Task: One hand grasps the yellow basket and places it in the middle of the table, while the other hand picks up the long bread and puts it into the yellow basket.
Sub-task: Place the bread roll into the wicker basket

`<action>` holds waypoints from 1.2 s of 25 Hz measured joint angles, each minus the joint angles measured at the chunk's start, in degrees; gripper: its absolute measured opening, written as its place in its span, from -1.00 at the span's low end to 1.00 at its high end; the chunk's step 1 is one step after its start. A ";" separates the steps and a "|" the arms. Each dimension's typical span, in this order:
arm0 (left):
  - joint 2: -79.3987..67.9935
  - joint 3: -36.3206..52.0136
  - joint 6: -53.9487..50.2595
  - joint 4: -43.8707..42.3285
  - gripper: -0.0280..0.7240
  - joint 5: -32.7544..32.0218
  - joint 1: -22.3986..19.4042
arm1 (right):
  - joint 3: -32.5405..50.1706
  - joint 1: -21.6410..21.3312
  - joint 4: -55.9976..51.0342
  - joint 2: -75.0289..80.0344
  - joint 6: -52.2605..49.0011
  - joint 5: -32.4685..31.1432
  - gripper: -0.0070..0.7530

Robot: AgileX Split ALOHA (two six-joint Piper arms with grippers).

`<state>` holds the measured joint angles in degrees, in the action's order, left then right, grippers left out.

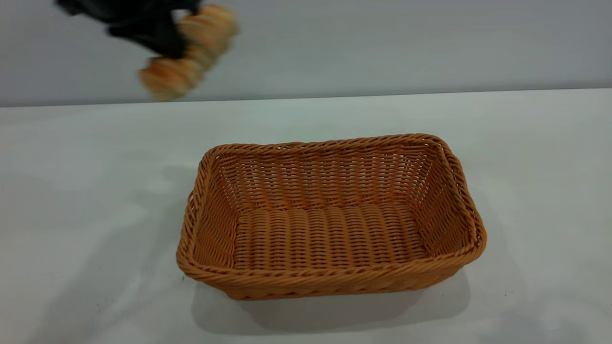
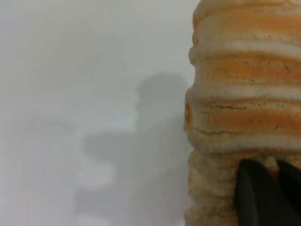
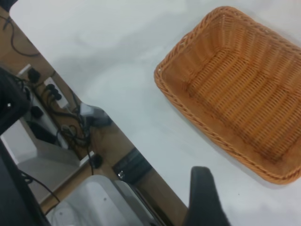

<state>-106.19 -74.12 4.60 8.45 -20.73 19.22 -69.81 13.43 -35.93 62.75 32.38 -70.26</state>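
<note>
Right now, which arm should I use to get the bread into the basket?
Left. The left gripper already holds the long bread in the air, up and left of the empty yellow basket. The right gripper is off the basket, near the table edge.

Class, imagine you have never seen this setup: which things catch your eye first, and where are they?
The big empty yellow basket sits in the middle of the white table. Up at the exterior view's top left, the left gripper holds the striped long bread in the air, off to the basket's left side. The right gripper shows only in its own wrist view, near the table's edge.
</note>
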 joint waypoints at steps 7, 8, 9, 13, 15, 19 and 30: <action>-2.79 0.00 0.46 0.87 -0.79 1.44 10.56 | 0.00 0.00 -1.83 0.00 1.08 -0.54 0.48; -3.53 0.00 0.46 0.88 -0.79 1.72 11.46 | 0.00 0.00 -2.02 0.00 1.13 -0.54 0.48; -4.54 0.00 0.46 0.88 -0.79 1.89 12.23 | 0.00 0.00 -2.04 0.00 1.19 -0.54 0.48; -9.16 0.00 0.41 0.92 -0.79 2.34 14.39 | 0.00 0.00 -2.21 0.00 1.24 -0.54 0.48; -11.43 0.00 0.41 1.00 -0.79 2.77 14.89 | 0.00 0.00 -2.21 0.00 1.24 -0.54 0.48; -14.22 0.00 0.41 1.56 -0.79 3.25 15.25 | 0.00 0.00 -2.21 0.00 1.24 -0.54 0.48; -12.94 0.00 1.78 1.99 0.39 2.13 15.80 | 0.00 0.00 -2.21 -0.12 1.36 -0.54 0.48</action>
<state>-119.13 -74.12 6.38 10.44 -18.60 35.02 -69.81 13.43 -38.14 62.63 33.75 -70.80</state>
